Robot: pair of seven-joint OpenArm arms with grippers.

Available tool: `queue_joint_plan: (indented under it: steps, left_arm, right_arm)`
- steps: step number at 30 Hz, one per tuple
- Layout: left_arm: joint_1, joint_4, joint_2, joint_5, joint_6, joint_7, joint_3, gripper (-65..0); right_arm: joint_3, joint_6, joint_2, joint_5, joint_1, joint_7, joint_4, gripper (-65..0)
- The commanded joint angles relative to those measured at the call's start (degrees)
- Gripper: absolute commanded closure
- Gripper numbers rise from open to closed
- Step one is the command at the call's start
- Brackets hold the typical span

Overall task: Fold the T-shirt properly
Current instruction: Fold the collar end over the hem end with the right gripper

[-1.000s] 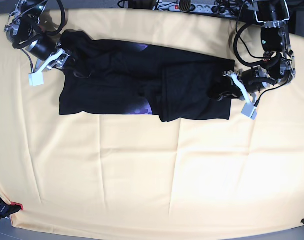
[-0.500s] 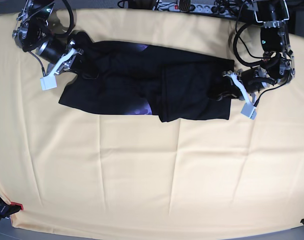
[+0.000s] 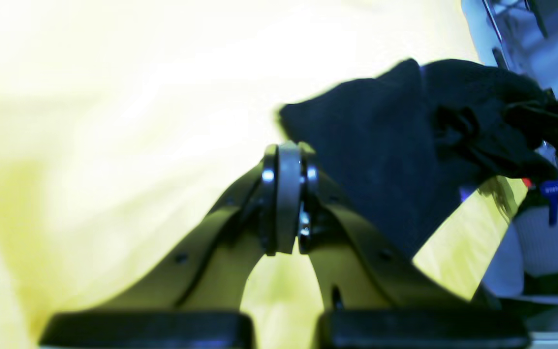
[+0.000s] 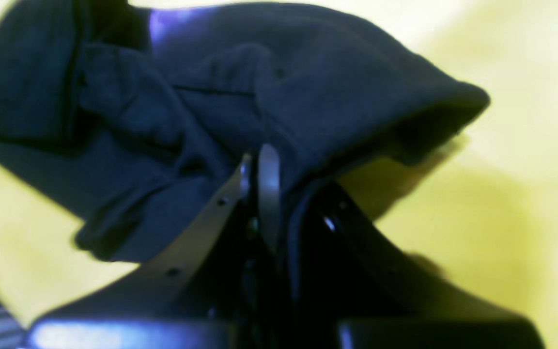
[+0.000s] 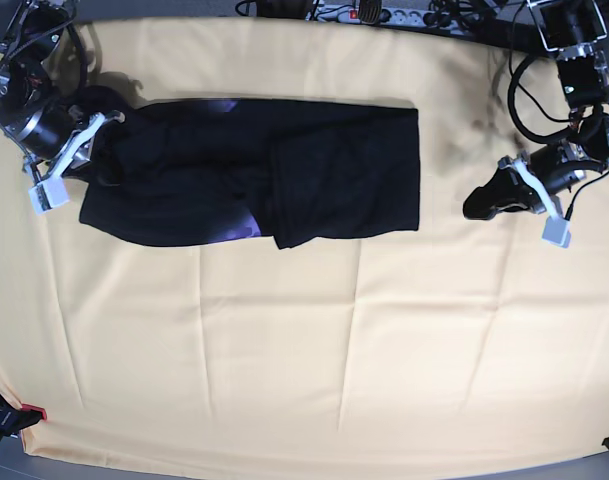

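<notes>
The black T-shirt (image 5: 284, 170) lies stretched left to right on the pale yellow tablecloth (image 5: 304, 340), with purple print showing at its lower fold (image 5: 240, 228). My right gripper (image 5: 102, 128) is shut on the shirt's left end; the right wrist view shows the fingertips (image 4: 268, 165) pinching bunched black cloth (image 4: 211, 97). My left gripper (image 5: 477, 205) is shut and empty, apart from the shirt's right edge. In the left wrist view its closed gripper (image 3: 286, 194) is over bare tablecloth, with the shirt (image 3: 380, 145) beyond.
A power strip and cables (image 5: 374, 12) run along the table's far edge. A black clamp with a red tip (image 5: 14, 416) sits at the near left corner. The tablecloth has shallow creases across its front half.
The right gripper has pulled the shirt's left end to the left, and the whole shirt slid left and flattened. The left gripper has let go of the right edge and drawn back to the right.
</notes>
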Motion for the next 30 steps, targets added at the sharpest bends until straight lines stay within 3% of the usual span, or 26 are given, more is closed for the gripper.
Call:
queue_joint_plan:
  steps: [1, 7, 10, 12, 16, 20, 23, 25, 30]
  left_arm:
    - [-0.6, 0.8, -1.1, -1.6, -0.4, -0.8, -0.9, 0.0]
    - [-0.6, 0.8, -1.1, -1.5, -0.4, -0.5, -1.0, 0.0]
    - [-0.5, 0.8, -1.1, -1.6, -0.4, -0.5, -1.0, 0.0]
    - [-0.3, 0.8, -1.0, -1.6, -0.4, -0.5, -1.0, 0.0]
    - [0.0, 0.8, -0.8, -1.5, -0.4, -0.5, -1.0, 0.0]
    - [0.7, 0.8, -0.6, -1.6, -0.4, -0.5, -1.0, 0.0]
    - [1.3, 0.8, -0.6, -1.6, -0.4, -0.5, -1.0, 0.0]
    - [1.4, 0.8, -0.5, -1.6, -0.4, -0.5, -1.0, 0.0]
    - [1.6, 0.8, -0.5, -1.6, -0.4, -0.3, -1.0, 0.0]
  right_arm:
    - [0.4, -0.7, 2.1, -0.8, 0.5, 1.9, 1.3, 0.0]
    - [0.4, -7.1, 8.0, -7.5, 0.5, 1.4, 3.5, 0.0]
    - [0.4, -9.2, 8.0, -6.7, 0.2, 1.0, 9.5, 0.0]
    - [0.3, -10.0, 6.9, -2.2, -0.7, 1.0, 14.2, 0.0]
    - [0.1, -5.9, -0.3, 9.5, -2.7, 0.9, 19.6, 0.0]
    - [-4.0, -4.6, -9.8, 11.3, -2.7, 1.1, 19.6, 0.0]
    - [-10.5, -2.4, -14.9, 8.8, -2.5, 2.2, 19.5, 0.0]
    - [-15.1, -1.6, -17.6, 4.0, -2.3, 4.1, 18.8, 0.0]
    - [-25.0, -1.6, -20.5, -7.0, -2.2, 10.3, 13.9, 0.0]
